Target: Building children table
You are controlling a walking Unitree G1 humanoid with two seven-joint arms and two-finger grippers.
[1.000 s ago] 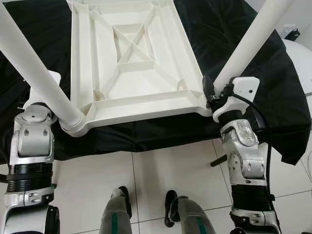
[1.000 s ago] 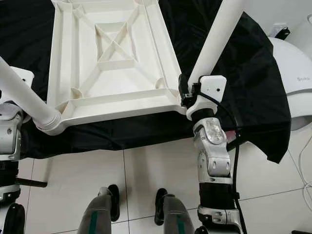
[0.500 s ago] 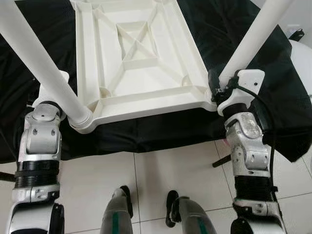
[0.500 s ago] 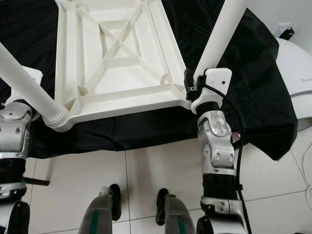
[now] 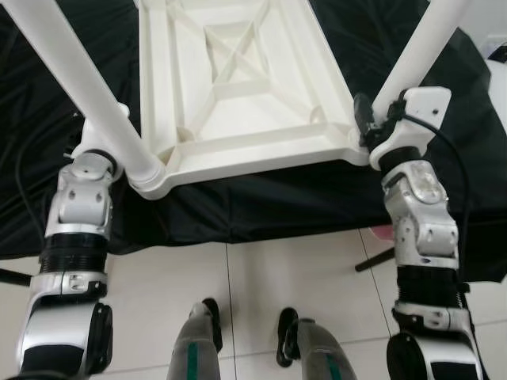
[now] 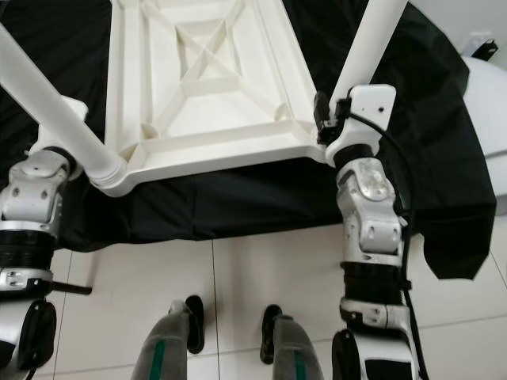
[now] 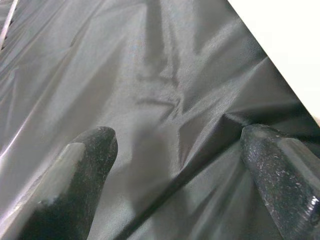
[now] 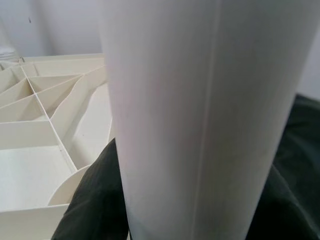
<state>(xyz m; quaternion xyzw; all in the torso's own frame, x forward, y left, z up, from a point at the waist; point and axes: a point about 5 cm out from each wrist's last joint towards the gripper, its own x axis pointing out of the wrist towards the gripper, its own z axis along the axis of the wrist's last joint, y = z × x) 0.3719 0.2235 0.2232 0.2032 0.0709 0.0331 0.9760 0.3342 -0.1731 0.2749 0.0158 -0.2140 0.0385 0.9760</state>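
A black cloth (image 5: 261, 202) covers the work surface and hangs over its near edge onto the pale tiled floor (image 5: 261, 285). On the cloth lies the white tabletop (image 5: 238, 87), upside down, its ribbed underside with a crossed brace facing up. It runs from a short way behind the near edge of the cloth away to the far side, roughly in the middle between the two arms.

Two white legs stand in its near corners. The left leg (image 5: 87, 87) sits in the near-left corner socket and leans toward the left. The right leg (image 5: 420, 47) rises from the near-right corner and leans to the right.

The robot's silver arms reach up on either side. The right gripper (image 5: 366, 127) is at the foot of the right leg, just above the near-right corner; in the right wrist view the leg (image 8: 210, 120) is very close to the camera, with the tabletop's ribs (image 8: 45, 115) beside it. Whether its jaws are pinching the leg cannot be told.

The left gripper (image 7: 180, 145) is behind the left leg, over bare cloth (image 7: 125, 75); its two black fingers (image 7: 85, 165) are spread wide apart with nothing between them.

The robot's feet (image 5: 207, 317) stand on the tiles at the near side.
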